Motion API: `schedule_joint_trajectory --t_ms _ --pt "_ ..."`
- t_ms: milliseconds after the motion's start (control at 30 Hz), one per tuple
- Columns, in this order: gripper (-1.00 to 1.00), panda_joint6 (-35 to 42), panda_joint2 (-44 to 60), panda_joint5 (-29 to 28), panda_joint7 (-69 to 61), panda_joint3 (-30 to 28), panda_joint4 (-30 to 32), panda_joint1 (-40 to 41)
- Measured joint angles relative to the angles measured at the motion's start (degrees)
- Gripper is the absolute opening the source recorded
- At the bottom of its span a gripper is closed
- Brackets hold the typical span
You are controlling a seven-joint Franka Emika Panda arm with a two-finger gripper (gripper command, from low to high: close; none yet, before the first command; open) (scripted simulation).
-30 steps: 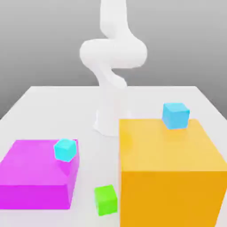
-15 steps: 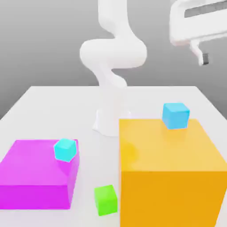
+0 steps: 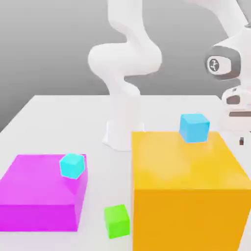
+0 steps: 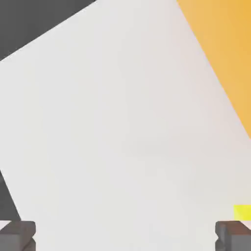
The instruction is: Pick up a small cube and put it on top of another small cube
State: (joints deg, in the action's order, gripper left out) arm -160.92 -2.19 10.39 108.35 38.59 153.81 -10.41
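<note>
Gripper (image 4: 125,235) jaws wide apart, empty, over bare table (image 4: 122,137). Yellow small cube (image 4: 242,212) just beside 1 fingertip (image 4: 233,234). Orange block (image 3: 186,188) (blue cube (image 3: 194,127) on top) at 2 o'clock of the hand.

No text, label, brand, number or sign can be read on anything here.
</note>
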Motion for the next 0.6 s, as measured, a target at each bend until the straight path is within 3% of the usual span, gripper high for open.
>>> schedule_joint_trajectory --t_ms 200,467,600 --pt "0.00 -2.8 2.4 -10.3 9.6 1.4 9.0 -1.8" --pt "0.00 -6.0 7.7 -21.5 18.3 -3.5 7.5 -3.5" --pt "0.00 -7.9 10.9 -28.9 23.8 -8.7 6.6 -6.8"
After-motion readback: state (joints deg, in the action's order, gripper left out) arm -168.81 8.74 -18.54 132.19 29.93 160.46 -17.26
